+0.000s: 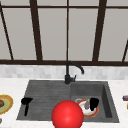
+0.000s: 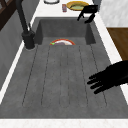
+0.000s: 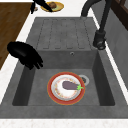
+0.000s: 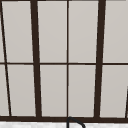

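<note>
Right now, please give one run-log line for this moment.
left hand: open, over drainboard | right hand: open, above plate with eggplant | basin

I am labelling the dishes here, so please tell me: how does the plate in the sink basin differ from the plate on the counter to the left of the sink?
The plate in the basin has a red rim and a white middle; the plate on the counter is yellow-green with an orange edge. The first holds a purple eggplant, the second a brown item. The right robot hand hangs over the first; the left robot hand hovers beside the second. Both are round.
</note>
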`<move>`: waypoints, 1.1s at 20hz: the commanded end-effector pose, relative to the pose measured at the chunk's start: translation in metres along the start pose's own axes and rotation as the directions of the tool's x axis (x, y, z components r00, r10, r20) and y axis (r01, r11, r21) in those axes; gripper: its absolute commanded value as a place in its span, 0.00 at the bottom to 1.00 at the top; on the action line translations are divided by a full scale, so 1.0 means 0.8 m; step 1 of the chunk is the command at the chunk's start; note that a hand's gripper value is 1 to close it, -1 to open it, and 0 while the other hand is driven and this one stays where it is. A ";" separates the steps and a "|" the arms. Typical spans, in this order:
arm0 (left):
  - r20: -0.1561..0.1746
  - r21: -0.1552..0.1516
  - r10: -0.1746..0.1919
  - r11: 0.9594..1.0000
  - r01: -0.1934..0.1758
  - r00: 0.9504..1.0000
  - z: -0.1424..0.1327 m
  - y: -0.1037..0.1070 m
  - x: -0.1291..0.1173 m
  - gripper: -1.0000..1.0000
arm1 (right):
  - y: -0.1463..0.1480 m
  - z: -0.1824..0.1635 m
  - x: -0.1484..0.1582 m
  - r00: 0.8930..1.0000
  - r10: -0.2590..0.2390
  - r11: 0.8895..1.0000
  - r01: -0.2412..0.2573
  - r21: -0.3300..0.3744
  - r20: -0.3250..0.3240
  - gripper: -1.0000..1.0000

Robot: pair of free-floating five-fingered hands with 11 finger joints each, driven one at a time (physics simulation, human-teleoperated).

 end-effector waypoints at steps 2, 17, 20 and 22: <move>0.006 0.011 0.026 1.000 -0.026 1.000 0.048 0.016 0.006 0.00 | 0.000 0.000 0.000 1.000 0.000 1.000 0.000 0.000 0.000 0.50; 0.002 0.023 0.003 1.000 -0.003 1.000 0.199 0.041 -0.006 0.00 | 0.000 0.000 0.000 1.000 0.000 1.000 0.000 0.000 0.000 0.50; 0.003 0.023 0.006 1.000 -0.007 1.000 0.229 0.043 -0.007 0.00 | 0.000 0.000 0.000 1.000 0.000 1.000 0.000 0.000 0.000 0.50; 0.012 0.020 0.005 1.000 -0.005 1.000 0.250 0.043 -0.009 0.00 | 0.000 0.000 0.000 1.000 0.000 1.000 0.000 0.000 0.000 0.50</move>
